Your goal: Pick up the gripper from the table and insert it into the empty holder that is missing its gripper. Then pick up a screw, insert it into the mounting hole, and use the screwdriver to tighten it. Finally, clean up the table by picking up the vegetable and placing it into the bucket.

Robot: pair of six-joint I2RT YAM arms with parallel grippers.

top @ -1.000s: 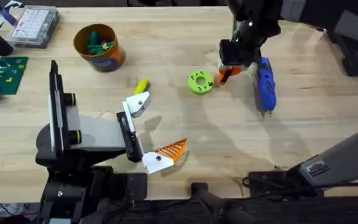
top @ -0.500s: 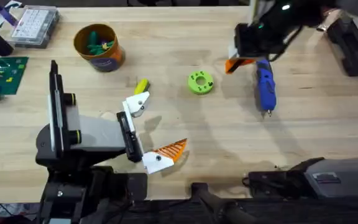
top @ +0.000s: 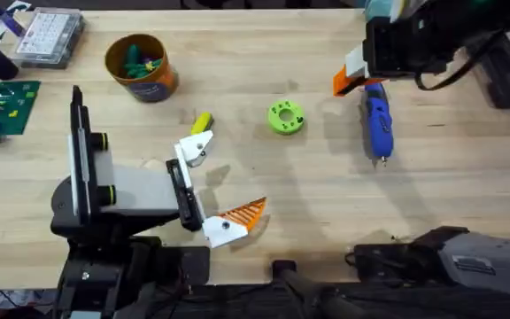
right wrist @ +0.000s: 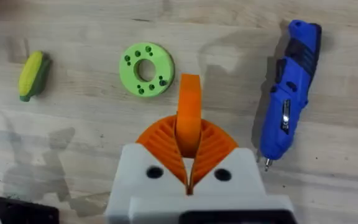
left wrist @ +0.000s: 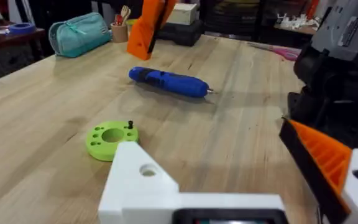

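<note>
up here my right gripper (right wrist: pixel 189 163) is clamped on the gripper (right wrist: pixel 189 112), lifted clear above the table (top: pixel 326 195), with the screwdriver (top: pixel 377 124) lying just beside it. my left gripper (left wrist: pixel 229 186) sits with its fingers apart, the bare holder (top: pixel 195 146) on one side and an orange finger (top: pixel 242 213) on the other. near the holder lies the vegetable (top: pixel 202 121), with a green disc (top: pixel 285 117) further right. farther off, the bucket (top: pixel 137 66) stands.
</note>
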